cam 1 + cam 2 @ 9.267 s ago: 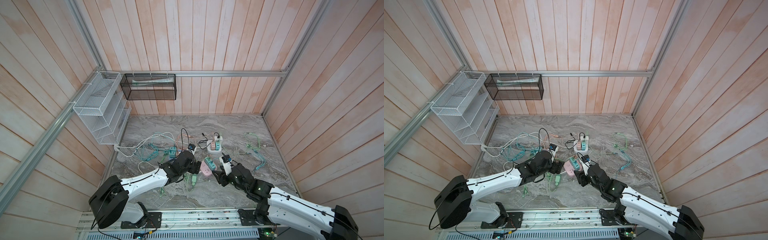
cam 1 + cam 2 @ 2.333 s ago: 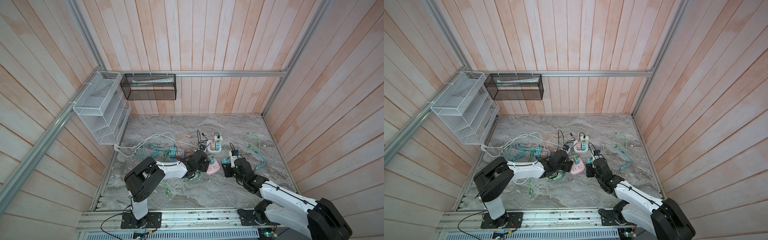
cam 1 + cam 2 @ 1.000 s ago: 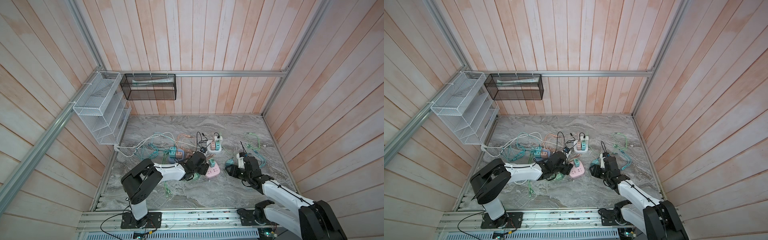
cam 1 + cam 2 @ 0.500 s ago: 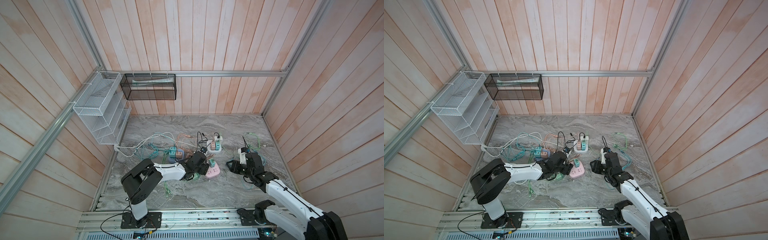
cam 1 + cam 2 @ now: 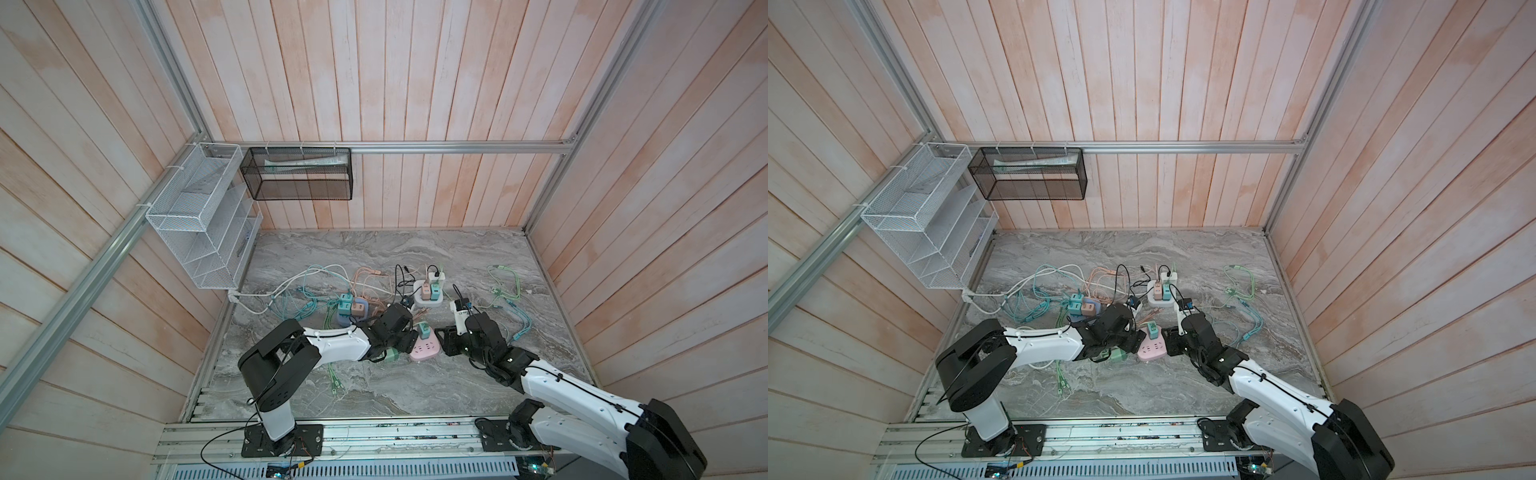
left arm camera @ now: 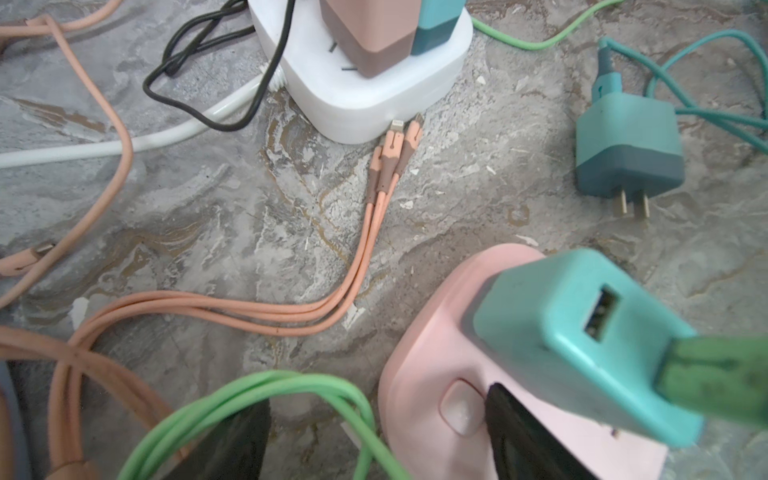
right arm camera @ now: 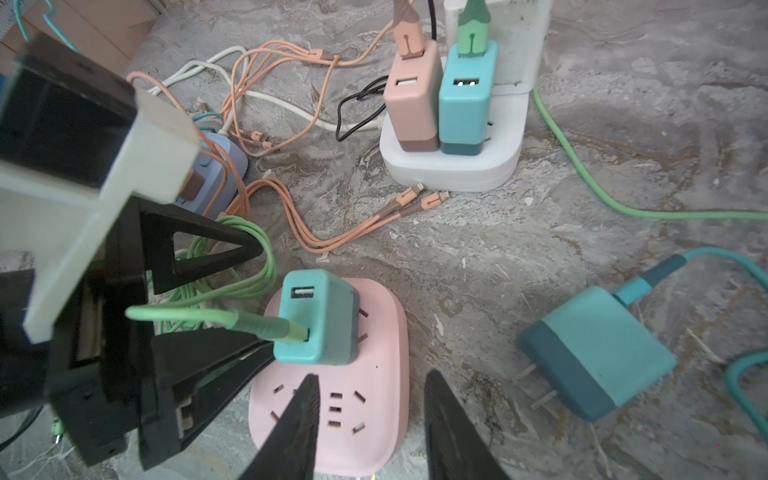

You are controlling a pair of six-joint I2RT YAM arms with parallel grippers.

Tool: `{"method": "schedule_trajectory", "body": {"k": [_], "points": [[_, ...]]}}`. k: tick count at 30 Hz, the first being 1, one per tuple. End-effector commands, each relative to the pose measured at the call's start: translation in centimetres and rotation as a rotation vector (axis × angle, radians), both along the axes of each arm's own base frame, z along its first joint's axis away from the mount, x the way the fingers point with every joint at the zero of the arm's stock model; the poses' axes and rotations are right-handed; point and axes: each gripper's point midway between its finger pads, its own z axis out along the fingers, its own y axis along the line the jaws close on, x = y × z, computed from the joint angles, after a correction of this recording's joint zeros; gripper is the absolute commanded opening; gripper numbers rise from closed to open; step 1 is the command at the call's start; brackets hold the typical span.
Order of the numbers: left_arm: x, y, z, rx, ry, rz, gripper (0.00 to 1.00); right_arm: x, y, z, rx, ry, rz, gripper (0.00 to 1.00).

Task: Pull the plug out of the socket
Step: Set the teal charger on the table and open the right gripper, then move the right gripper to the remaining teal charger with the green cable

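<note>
Showing the teal plug (image 7: 316, 318) standing upright in the pink socket (image 7: 386, 374), at the end away from the right gripper (image 7: 371, 376). Its jaws stood partly apart and empty, the plug just ahead. The left gripper (image 7: 266, 301), jaws wide around the green cable (image 7: 187, 313), lay beside the plug, nearer than the right one.

Teal plug (image 6: 582, 345) blurred near lens; white socket (image 6: 374, 95) cut off at view edge.
</note>
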Motion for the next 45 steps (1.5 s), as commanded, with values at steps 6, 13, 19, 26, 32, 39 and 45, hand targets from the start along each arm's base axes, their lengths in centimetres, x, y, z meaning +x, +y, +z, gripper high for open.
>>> {"method": "schedule_trajectory", "body": {"k": [6,13,19,26,32,39,45], "points": [[-1.6,1.1,-1.0,0.05,0.067,-0.015,0.87,0.2,2.6,0.3,-0.021,-0.08,0.075,0.36],[-1.5,0.6,-0.3,0.044,0.075,-0.025,0.89,0.0,3.0,0.0,-0.009,-0.082,0.078,0.36],[-1.7,1.3,0.2,0.04,0.07,-0.008,0.92,0.4,3.9,-0.7,-0.05,-0.071,0.096,0.35],[-2.0,1.7,0.6,0.037,0.073,0.0,0.98,1.0,4.4,-1.6,-0.11,-0.06,0.085,0.3],[-2.7,2.5,-1.0,0.075,0.108,0.004,0.98,1.8,4.1,-2.3,-0.171,-0.061,0.045,0.24],[-2.5,3.2,-1.9,0.074,0.118,0.032,0.99,2.1,3.3,-2.5,-0.212,-0.074,0.024,0.2],[-1.8,2.7,-1.6,0.037,0.126,0.019,0.94,2.1,2.9,-2.4,-0.236,-0.084,0.018,0.21]]}}
